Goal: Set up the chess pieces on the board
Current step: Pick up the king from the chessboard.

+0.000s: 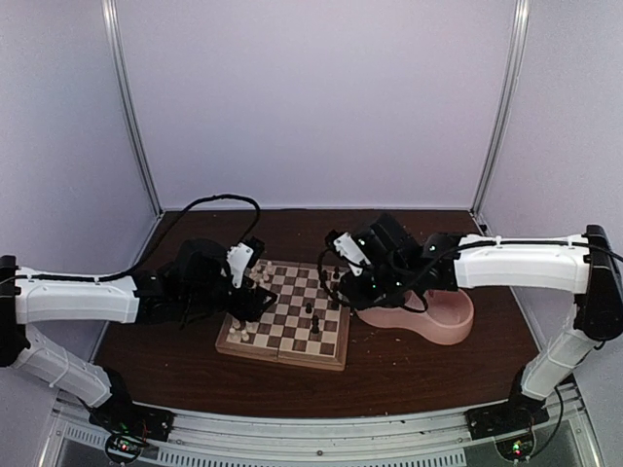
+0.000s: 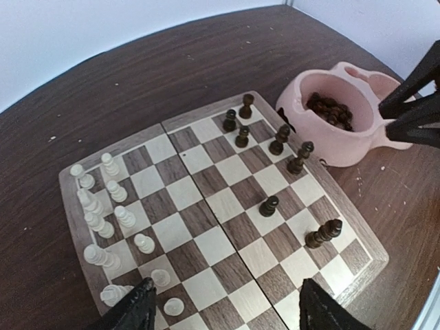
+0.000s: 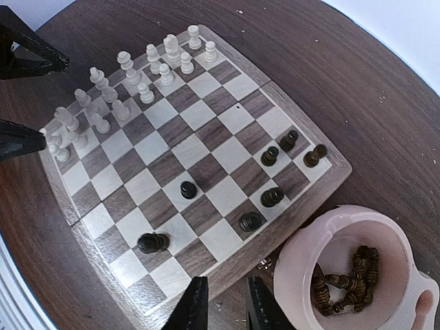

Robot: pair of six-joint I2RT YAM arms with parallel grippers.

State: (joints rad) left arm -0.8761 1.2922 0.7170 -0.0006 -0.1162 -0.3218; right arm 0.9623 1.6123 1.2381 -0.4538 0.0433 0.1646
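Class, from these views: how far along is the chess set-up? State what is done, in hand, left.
Done: many small cream wooden pieces stand along one side of the checkered wooden board. In hand: nothing; the left gripper is open over that side, the right gripper empty. Left: few dark brown pieces are aboard, scattered; more lie in the pink bowl.

Twin setup here: left arm point(image 1: 78, 297) and right arm point(image 1: 516, 263) both wear chunky white shells over black joints. The left gripper point(image 2: 227, 282) has matte black wedge-shaped fingers. A loose black cable point(image 1: 222, 200) arcs off the left one, and there are tiny green lights down at the bases point(image 1: 124, 446).
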